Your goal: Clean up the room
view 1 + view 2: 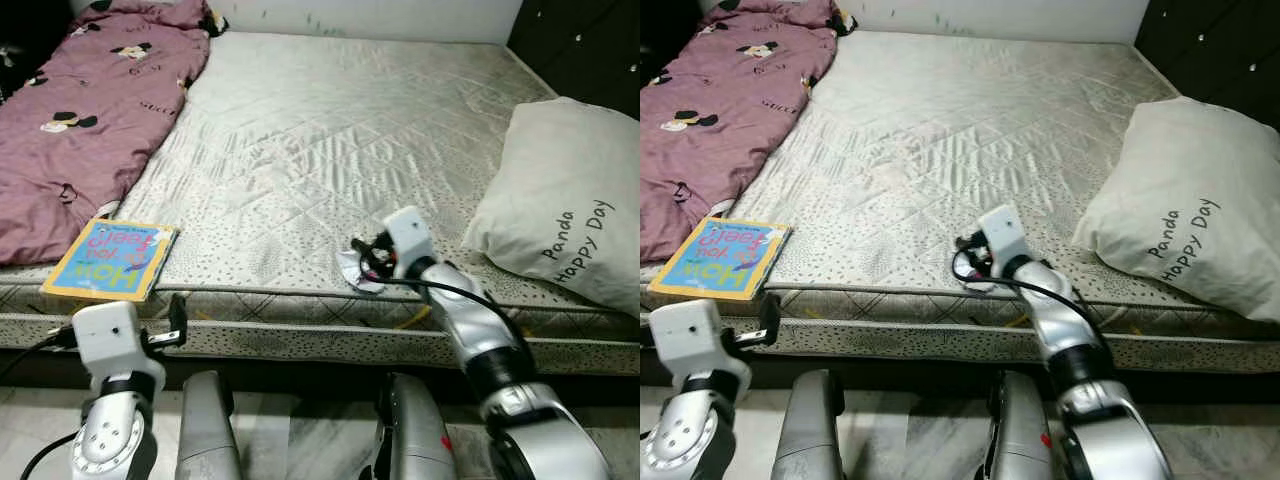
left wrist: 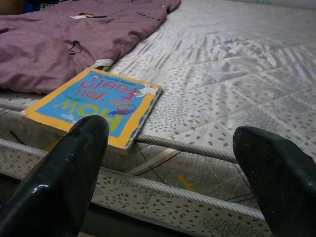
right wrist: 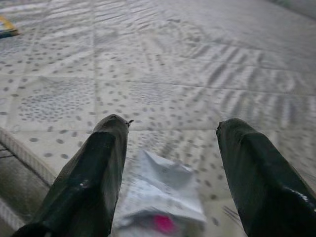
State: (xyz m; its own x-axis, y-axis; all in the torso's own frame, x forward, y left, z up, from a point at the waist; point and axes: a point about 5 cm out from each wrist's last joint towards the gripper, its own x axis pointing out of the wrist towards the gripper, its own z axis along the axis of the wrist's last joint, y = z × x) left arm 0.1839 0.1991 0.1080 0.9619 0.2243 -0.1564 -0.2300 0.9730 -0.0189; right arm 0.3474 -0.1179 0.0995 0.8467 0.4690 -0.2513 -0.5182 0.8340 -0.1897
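A small white wrapper (image 3: 160, 197) with a pink spot lies near the front edge of the mattress (image 1: 330, 130). My right gripper (image 3: 170, 163) is open just above the wrapper, one finger on each side of it. In the eye view the wrapper (image 1: 356, 272) peeks out beside the right wrist. A blue and yellow children's book (image 1: 112, 259) lies at the front left corner of the bed. My left gripper (image 2: 173, 163) is open and low in front of the mattress edge, facing the book (image 2: 98, 103), apart from it.
A purple cartoon-print blanket (image 1: 90, 110) covers the bed's left side. A white pillow (image 1: 575, 205) printed "Panda Happy Day" rests at the right edge. Dark furniture (image 1: 590, 45) stands at the far right. My legs (image 1: 210, 430) stand close to the bed frame.
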